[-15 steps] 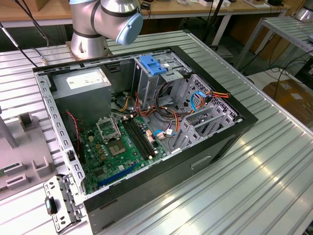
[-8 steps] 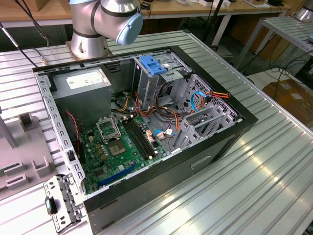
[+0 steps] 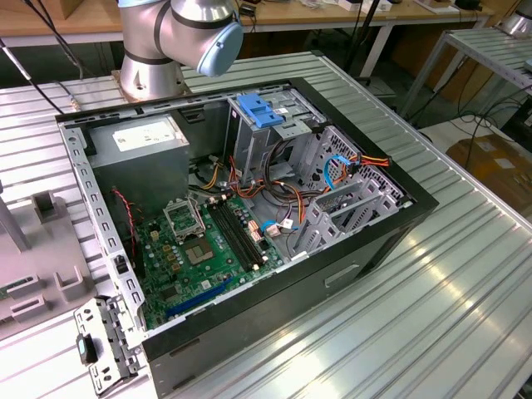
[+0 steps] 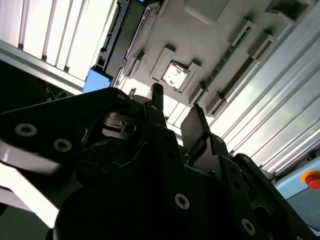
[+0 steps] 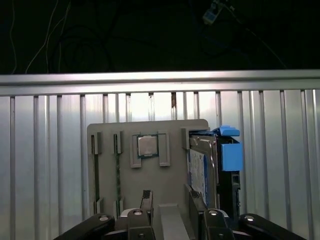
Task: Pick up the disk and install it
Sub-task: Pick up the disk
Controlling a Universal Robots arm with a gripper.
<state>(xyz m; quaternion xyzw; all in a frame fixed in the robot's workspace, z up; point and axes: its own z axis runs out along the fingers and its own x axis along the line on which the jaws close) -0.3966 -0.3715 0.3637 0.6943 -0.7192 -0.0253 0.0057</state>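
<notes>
The disk [image 5: 202,172] stands on edge in a slot at one side of a grey parts holder [image 5: 112,175], showing its white and blue label and a blue side rail [image 5: 230,153]. In the second wrist view the disk [image 4: 131,35] appears as a dark slab with a blue rail end [image 4: 97,80]. My gripper [image 5: 171,202] hovers over the holder and is open, with nothing between its two dark fingers [image 5: 145,199]. One finger is close beside the disk's near end and apart from it. The same gripper [image 4: 176,107] fills the foreground in the second wrist view.
The open computer case [image 3: 399,212] lies on the ribbed metal table, with a drive cage under a blue handle [image 3: 259,110], a grey power-supply box [image 3: 145,141] and a green motherboard [image 3: 204,253]. The holder also carries a processor chip [image 5: 147,145] and thin memory sticks [image 5: 118,172]. A loose metal bracket [image 3: 104,345] lies near the case.
</notes>
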